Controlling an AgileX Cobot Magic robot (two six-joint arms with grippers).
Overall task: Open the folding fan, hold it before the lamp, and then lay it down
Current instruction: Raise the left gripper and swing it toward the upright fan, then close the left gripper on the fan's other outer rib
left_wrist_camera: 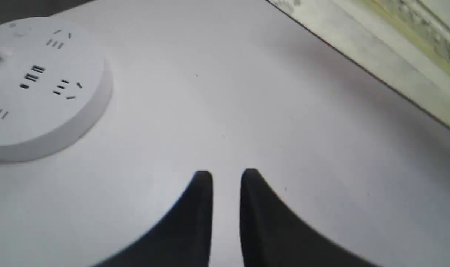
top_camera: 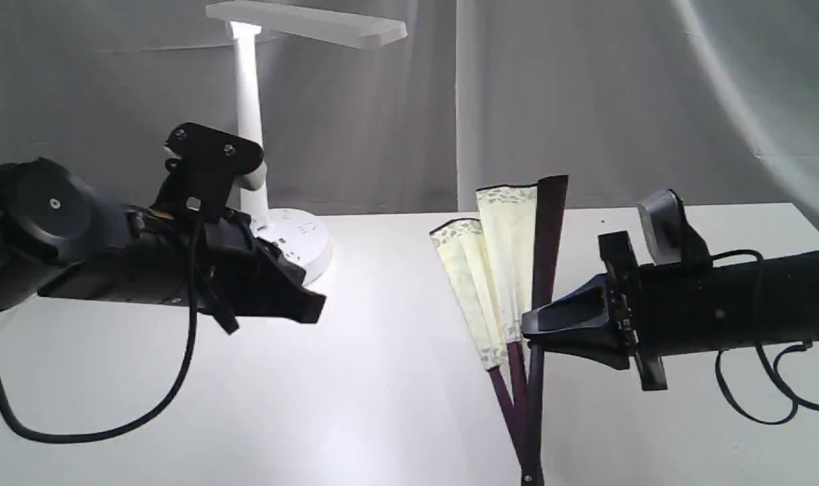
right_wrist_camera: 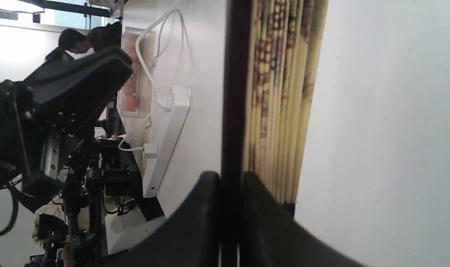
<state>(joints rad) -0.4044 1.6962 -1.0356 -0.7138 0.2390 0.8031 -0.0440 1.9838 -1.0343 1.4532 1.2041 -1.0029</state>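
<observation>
The folding fan (top_camera: 500, 260) stands upright and partly spread, its cream pleats fanning left of a dark maroon guard (top_camera: 548, 233), with the pivot low at the table's front. My right gripper (top_camera: 532, 325) is shut on that guard (right_wrist_camera: 233, 92); the pleats (right_wrist_camera: 280, 92) lie just beside its fingers. The white lamp (top_camera: 247, 101) stands at the back left, its bar head lit and its round base (left_wrist_camera: 43, 85) bearing sockets. In front of that base hovers my left gripper (top_camera: 313, 307), holding nothing, with only a narrow slit between its fingertips (left_wrist_camera: 203, 180). A fan edge (left_wrist_camera: 395, 48) shows close by.
White table (top_camera: 382, 378) under everything, grey curtain behind. A black cable (top_camera: 99, 425) loops from the left arm over the table, and another hangs from the right arm (top_camera: 753, 398). The right wrist view shows a white power strip (right_wrist_camera: 165, 137) with cord and the left arm (right_wrist_camera: 62, 96).
</observation>
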